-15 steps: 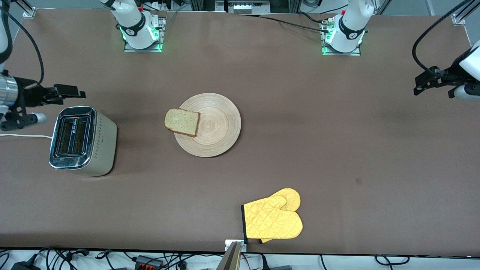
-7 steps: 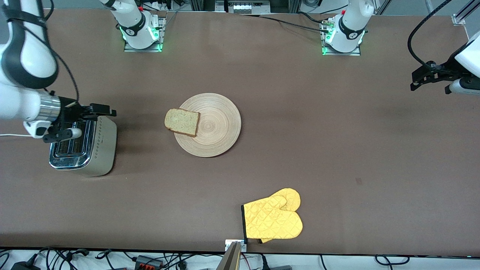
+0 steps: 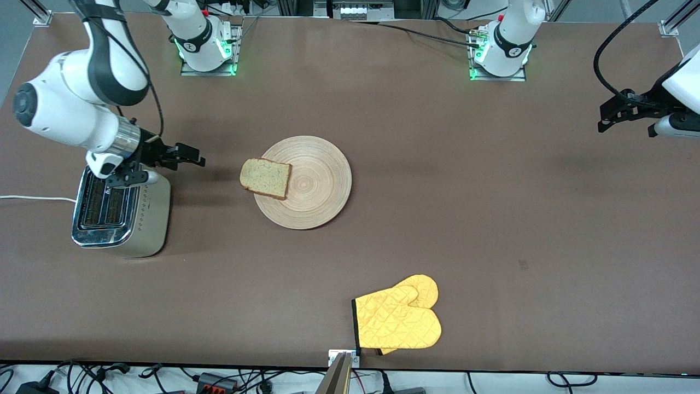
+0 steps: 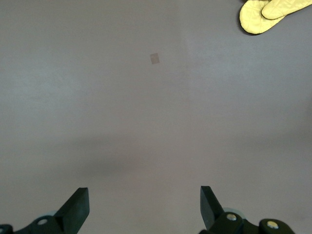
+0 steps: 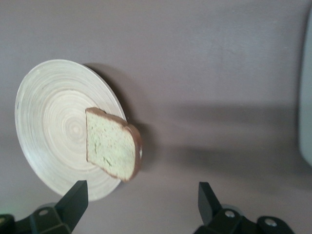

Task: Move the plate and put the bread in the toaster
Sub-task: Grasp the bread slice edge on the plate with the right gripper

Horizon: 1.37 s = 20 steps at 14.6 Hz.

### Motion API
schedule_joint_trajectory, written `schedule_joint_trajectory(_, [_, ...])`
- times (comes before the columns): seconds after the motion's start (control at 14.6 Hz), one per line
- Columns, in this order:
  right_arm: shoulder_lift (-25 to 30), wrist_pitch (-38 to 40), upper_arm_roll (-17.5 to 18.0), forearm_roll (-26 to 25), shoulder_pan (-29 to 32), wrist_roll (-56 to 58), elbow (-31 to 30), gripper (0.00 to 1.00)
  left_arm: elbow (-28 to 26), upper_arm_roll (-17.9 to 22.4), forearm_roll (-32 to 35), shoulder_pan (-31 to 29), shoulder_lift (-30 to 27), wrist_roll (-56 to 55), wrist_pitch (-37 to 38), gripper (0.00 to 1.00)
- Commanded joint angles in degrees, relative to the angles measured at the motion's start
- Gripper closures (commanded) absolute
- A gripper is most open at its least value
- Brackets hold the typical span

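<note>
The pale wooden plate (image 3: pixel 317 183) lies mid-table. The bread (image 3: pixel 265 178) rests on its rim toward the right arm's end and overhangs it. The toaster (image 3: pixel 117 210) stands toward the right arm's end, with both slots up. My right gripper (image 3: pixel 191 157) is open and empty, over the table between the toaster and the plate. Its wrist view shows the open gripper (image 5: pixel 141 204), the bread (image 5: pixel 109 144) and the plate (image 5: pixel 48 122) ahead of it. My left gripper (image 3: pixel 607 117) waits open and empty over the left arm's end of the table; its wrist view shows the open gripper (image 4: pixel 145 207) over bare table.
A yellow oven mitt (image 3: pixel 398 320) lies near the table edge nearest the camera, and also shows in the left wrist view (image 4: pixel 270 14). The toaster's white cord (image 3: pixel 33 198) runs off the table's end. A small dark mark (image 3: pixel 523 265) is on the table.
My right arm has swung from the table's end across the toaster toward the plate. The left gripper has barely shifted. Plate, bread and toaster have not moved.
</note>
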<state>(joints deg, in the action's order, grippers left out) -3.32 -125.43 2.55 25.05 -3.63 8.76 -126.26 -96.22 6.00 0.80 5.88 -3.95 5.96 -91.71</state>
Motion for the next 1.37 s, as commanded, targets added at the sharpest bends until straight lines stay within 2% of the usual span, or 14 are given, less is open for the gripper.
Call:
schedule_joint_trajectory(0.0, [-0.7, -5.0, -0.2, 3.8, -2.9, 0.1, -2.5, 0.0, 0.2, 0.1, -0.4, 0.4, -0.4, -0.5, 0.7, 0.0])
schedule_joint_trajectory(0.14, [-1.8, -9.4, -0.2, 4.5, -4.5, 1.2, -4.4, 0.0, 0.2, 0.1, -0.3, 0.4, -0.4, -0.5, 0.7, 0.0])
schedule_joint_trajectory(0.21, [-2.8, -13.0, -0.2, 6.7, -5.8, 3.6, -6.0, 0.0, 0.2, 0.1, -0.3, 0.4, -0.4, -0.5, 0.7, 0.0])
schedule_joint_trajectory(0.27, [-3.8, -13.2, -0.2, 10.3, -5.8, 7.3, -6.3, 0.0, 0.2, 0.1, -0.3, 0.4, -0.4, -0.5, 0.7, 0.0])
schedule_joint_trajectory(0.48, [-6.4, -11.5, -0.4, 27.0, -5.2, 22.6, -7.6, 0.0, 0.5, 0.0, 0.0, 0.5, 0.6, -0.6, 0.0, 0.0])
schedule_joint_trajectory(0.55, [-7.0, -11.6, -0.4, 28.7, -5.2, 23.8, -7.9, 0.0, 0.9, 0.1, 0.2, 0.4, 0.6, -0.6, 0.4, 0.0])
schedule_joint_trajectory(0.75, [-8.8, -12.8, -0.4, 29.5, -5.1, 26.5, -7.9, 0.0, 0.9, 0.1, 0.2, 0.1, 0.6, -0.9, 1.1, 0.0])
schedule_joint_trajectory(0.96, [-10.3, -12.5, -0.4, 35.4, -4.4, 32.2, -8.0, 0.0, 1.0, 0.1, 0.2, 0.1, 0.6, -1.0, 1.1, 0.0])
schedule_joint_trajectory(1.16, [-11.6, -12.5, -0.4, 38.8, -4.4, 34.6, -8.1, 0.0, 1.1, 0.1, 0.2, 0.1, 0.8, -1.2, 0.9, 0.0])
schedule_joint_trajectory(1.3, [-13.2, -11.7, -0.4, 44.0, -4.3, 39.6, -8.1, 0.0, 1.1, 0.1, 0.2, 0.0, 0.8, -2.2, 1.1, 0.0])
